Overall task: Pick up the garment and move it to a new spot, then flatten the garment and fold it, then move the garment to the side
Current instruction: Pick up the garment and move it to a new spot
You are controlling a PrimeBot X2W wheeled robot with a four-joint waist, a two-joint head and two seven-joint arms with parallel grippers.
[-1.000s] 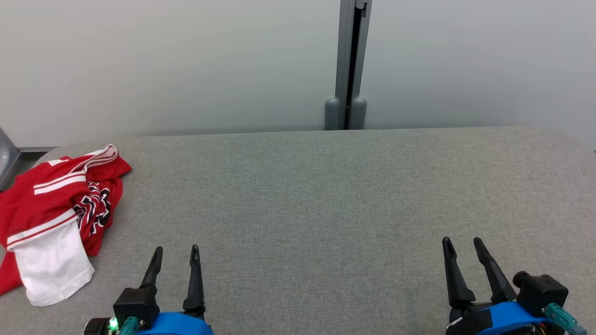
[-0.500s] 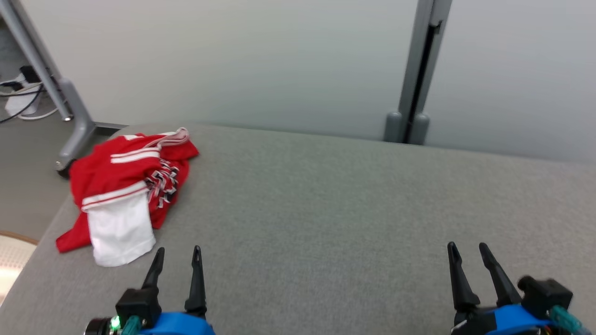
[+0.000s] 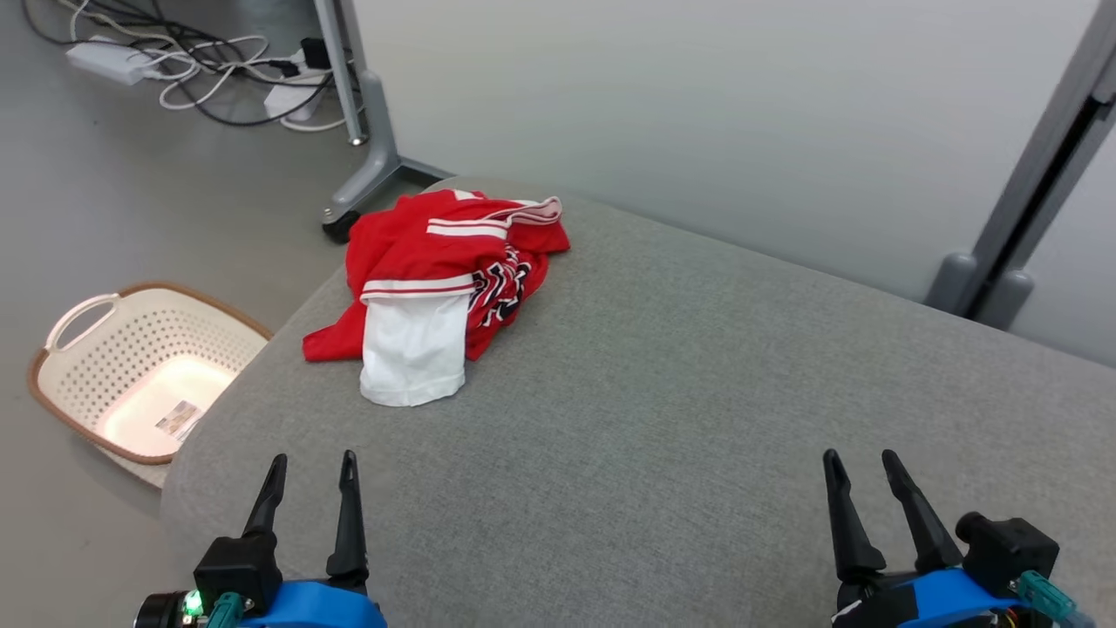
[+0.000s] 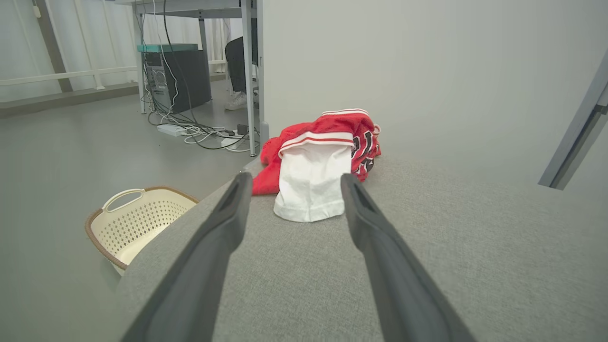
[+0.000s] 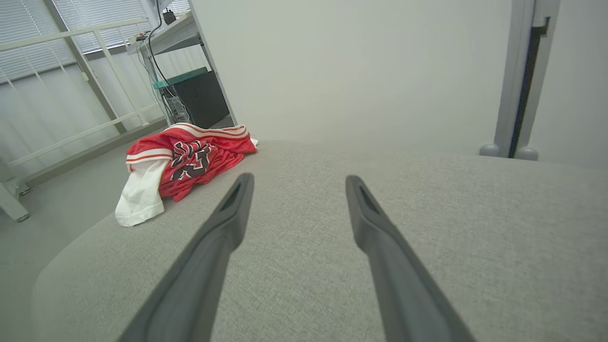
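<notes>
The garment (image 3: 445, 279) is a crumpled red jersey with white stripes, black-and-white lettering and a white sleeve, heaped at the far left corner of the grey padded table (image 3: 663, 419). It lies straight ahead in the left wrist view (image 4: 323, 156) and off to the left in the right wrist view (image 5: 180, 161). My left gripper (image 3: 314, 467) stands open near the table's front left edge, short of the garment. At the front right my right gripper (image 3: 859, 462) is open too, nothing between its fingers.
A cream perforated laundry basket (image 3: 131, 375) sits on the floor left of the table. Cables and power strips (image 3: 200, 61) lie by a grey desk leg (image 3: 357, 131) behind the corner. A pale wall with a grey post (image 3: 1029, 192) closes the far side.
The head camera has swung left, so the garment now sits nearer the picture's middle and the basket and floor cables have come into view. Both grippers have swung along with it, still open.
</notes>
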